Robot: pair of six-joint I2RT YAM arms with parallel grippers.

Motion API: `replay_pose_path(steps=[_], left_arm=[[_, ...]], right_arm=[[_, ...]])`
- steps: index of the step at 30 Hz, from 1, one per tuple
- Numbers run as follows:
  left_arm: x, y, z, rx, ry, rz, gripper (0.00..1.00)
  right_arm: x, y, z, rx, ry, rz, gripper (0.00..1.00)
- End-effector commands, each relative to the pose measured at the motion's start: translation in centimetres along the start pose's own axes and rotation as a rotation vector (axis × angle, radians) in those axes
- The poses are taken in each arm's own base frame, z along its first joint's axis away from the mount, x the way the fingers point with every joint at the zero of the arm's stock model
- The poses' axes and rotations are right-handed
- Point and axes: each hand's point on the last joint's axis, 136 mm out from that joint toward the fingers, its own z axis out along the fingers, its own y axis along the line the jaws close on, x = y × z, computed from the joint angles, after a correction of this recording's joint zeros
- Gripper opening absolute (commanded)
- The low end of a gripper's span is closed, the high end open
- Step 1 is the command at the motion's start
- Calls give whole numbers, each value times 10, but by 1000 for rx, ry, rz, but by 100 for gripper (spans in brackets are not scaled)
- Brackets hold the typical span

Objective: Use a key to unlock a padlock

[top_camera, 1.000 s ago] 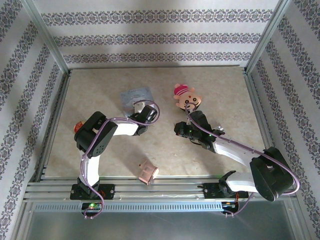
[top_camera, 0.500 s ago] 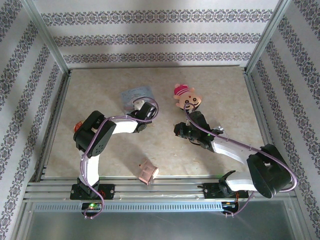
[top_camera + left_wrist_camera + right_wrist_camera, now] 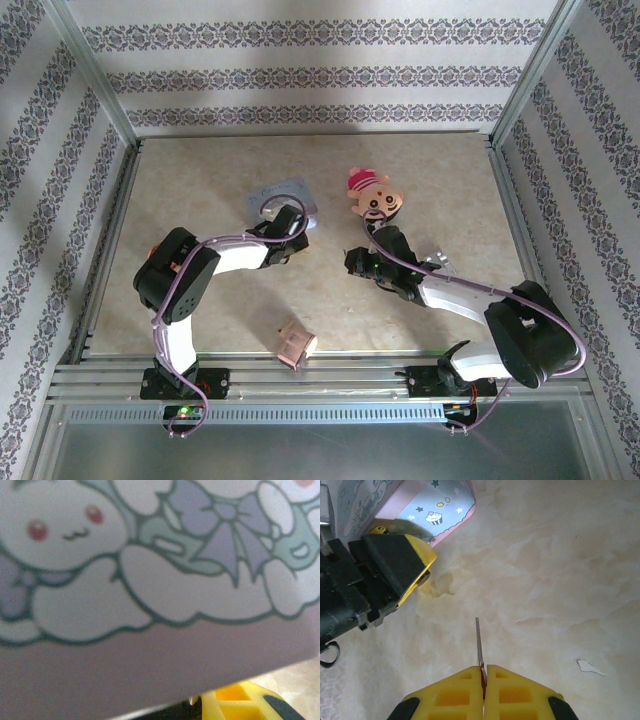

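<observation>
Right fingers (image 3: 455, 692) clamped on key (image 3: 478, 640), blade free over counter (image 3: 560, 570); left fingers (image 3: 417, 555) by tin (image 3: 150, 580), apart or together unclear; key not yet in padlock, so insertion, turn remain

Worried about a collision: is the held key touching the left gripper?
Apart: the right wrist view shows bare table between the key tip and left gripper.

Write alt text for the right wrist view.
The right gripper is shut on a thin metal key, seen edge-on and pointing away over the beige table. At upper left, the left gripper sits beside the pale-blue tin.
</observation>
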Motion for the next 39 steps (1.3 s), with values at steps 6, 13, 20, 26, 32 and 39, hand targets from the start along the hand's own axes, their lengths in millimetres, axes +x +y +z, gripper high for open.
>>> replay_pose_path(steps=[6, 13, 20, 26, 32, 39], left_arm=[[32, -14, -19, 128, 123, -202, 3], [43, -23, -21, 205, 181, -288, 3], [49, -30, -17, 240, 219, -312, 3], [51, -32, -15, 244, 235, -324, 3], [55, -30, -13, 237, 254, -335, 3], [61, -30, -9, 237, 282, -348, 4]], right_arm=[[18, 6, 17, -44, 31, -97, 0], [28, 23, 34, -136, 49, -158, 0], [36, 35, 48, -159, 52, -226, 0], [41, 32, 57, -135, 60, -264, 0], [37, 37, 58, -133, 33, -299, 0], [28, 48, 59, -149, 11, -325, 0]])
